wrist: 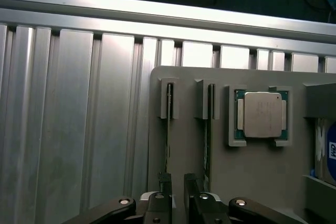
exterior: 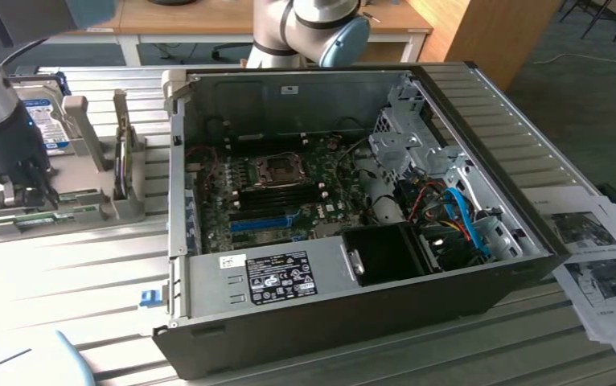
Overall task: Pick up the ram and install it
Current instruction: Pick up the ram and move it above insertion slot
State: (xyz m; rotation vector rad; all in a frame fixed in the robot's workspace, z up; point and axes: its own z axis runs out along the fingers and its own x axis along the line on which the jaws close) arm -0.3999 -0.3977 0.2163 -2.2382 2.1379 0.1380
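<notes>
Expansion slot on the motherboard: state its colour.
The slot is bright blue, clearest in the exterior view.

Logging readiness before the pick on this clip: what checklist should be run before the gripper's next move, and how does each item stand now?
1. Gripper open: ok.
2. Ram standing on edge in its holder slot: ok.
3. Ram centred between the fingers: cannot tell; it seems to line up with one finger rather than the gap.
4. Ram gripped: not ok, nothing is held.
5. Computer case open, motherboard exposed: ok.
6. Memory slots on the motherboard free: cannot tell.
</notes>
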